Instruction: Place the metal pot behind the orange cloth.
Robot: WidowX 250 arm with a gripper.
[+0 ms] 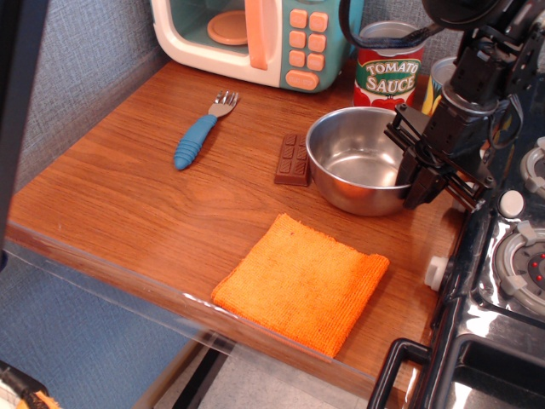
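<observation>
Metal pot (358, 170) on the table (128, 196), at 12 o'clock from the orange cloth (302, 281). Gripper (417, 166) closed on the pot's 3 o'clock rim. Tin (388, 68) at the pot's 12 o'clock reads "TOMATO SAUCE".

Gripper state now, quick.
Gripper: shut on the right rim of the metal pot, which sits behind the orange cloth.

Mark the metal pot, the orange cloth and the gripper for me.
metal pot (353, 162): main camera view, on the inner bottom of the bowl.
orange cloth (302, 281): main camera view, middle of the cloth's top face.
gripper (415, 175): main camera view, between the fingertips at the pot's right rim.
</observation>
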